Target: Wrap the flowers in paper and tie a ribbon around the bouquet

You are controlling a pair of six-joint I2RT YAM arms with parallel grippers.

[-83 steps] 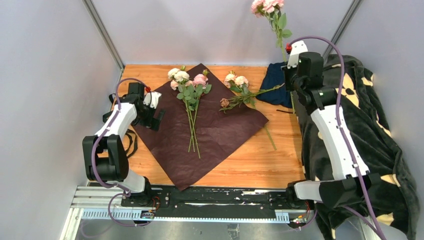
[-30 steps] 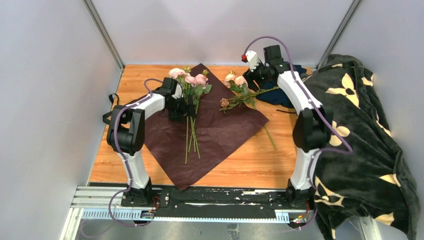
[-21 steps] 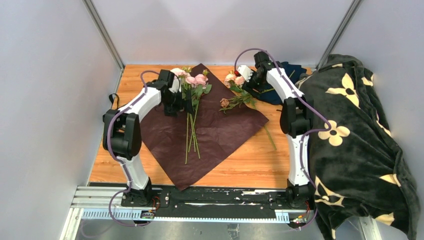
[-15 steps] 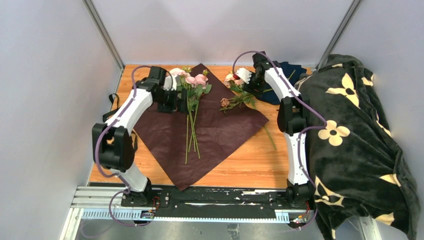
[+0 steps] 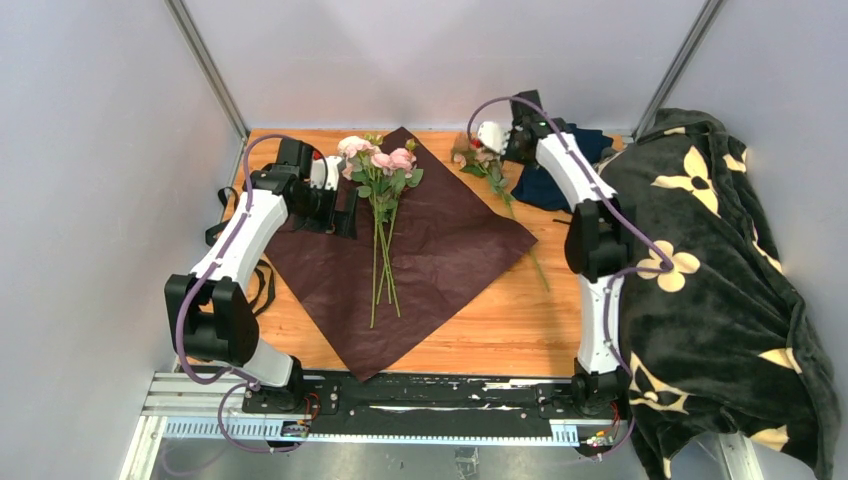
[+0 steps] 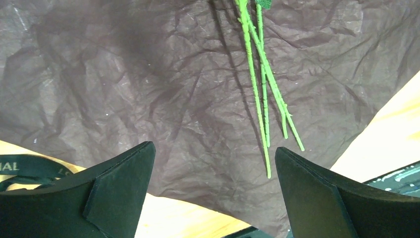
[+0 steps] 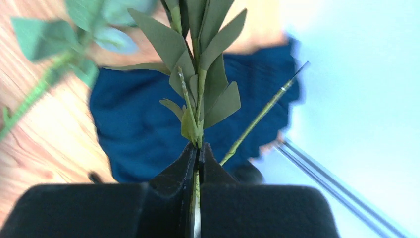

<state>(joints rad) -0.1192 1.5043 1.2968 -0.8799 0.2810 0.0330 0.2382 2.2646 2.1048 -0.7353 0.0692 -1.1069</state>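
Observation:
The burgundy paper point(image 5: 440, 255) lies spread as a diamond on the wooden table. One bunch of pink and cream flowers point(image 5: 379, 170) rests on it, stems pointing toward me. My left gripper point(image 5: 341, 212) hovers just left of that bunch, open and empty; its view shows the crinkled paper point(image 6: 138, 94) and the green stems point(image 6: 262, 104) between wide fingers point(image 6: 119, 183). My right gripper point(image 5: 506, 148) at the back is shut on a flower; its view shows the jaws pinching a leafy stem point(image 7: 198, 94). The black ribbon point(image 5: 262, 283) lies looped by the table's left edge.
A navy folded cloth point(image 5: 545, 185) lies at the back right, under the right arm. A dark blanket with cream flower shapes point(image 5: 720, 300) is heaped along the right side. Grey walls close in the table on three sides.
My left gripper has drawn back left from the flowers on the paper. My right gripper has shut on a flower and swung it.

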